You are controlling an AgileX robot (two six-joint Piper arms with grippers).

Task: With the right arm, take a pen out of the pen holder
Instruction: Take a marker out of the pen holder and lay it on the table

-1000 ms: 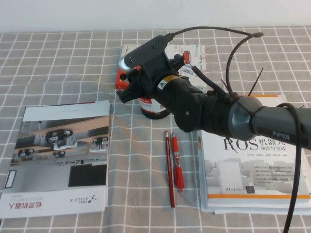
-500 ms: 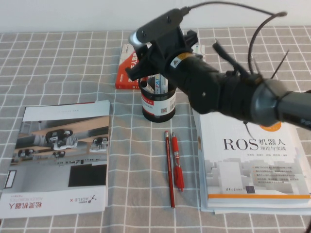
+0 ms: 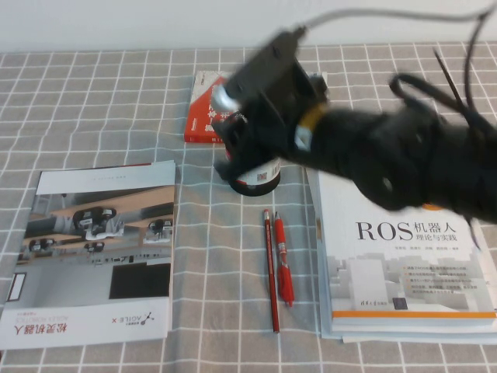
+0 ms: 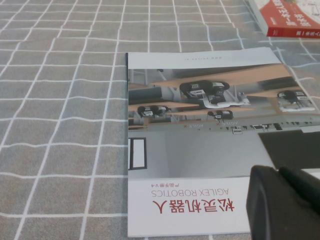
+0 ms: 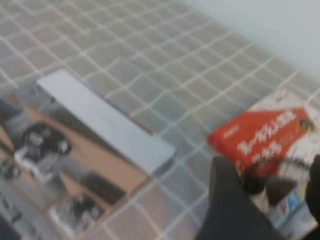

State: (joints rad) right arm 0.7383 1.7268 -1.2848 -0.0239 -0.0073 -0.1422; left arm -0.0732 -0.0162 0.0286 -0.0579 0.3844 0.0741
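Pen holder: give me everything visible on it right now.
The pen holder is a dark round cup with a white-and-red label band. It stands on the checked cloth, just robot-side of the red book. Only its lower part shows: the right gripper, jaws open, hangs over its top and hides the rim and contents. Whether they touch cannot be told. The left gripper is apart, short of the brochure.

Blocked above the pen holder (image 3: 260, 175) by the right end effector (image 5: 270, 172), fingers spread. Hemmed behind by a red book (image 3: 203, 116), on the right by the ROS book (image 3: 404, 256), in front by a red pencil (image 3: 270, 272) and red pen (image 3: 284, 268) lying flat. Open across the desk (image 3: 93, 101) at rear left. Clear over the brochure (image 3: 97, 249) corner, the left end effector (image 4: 285, 205) short of it.
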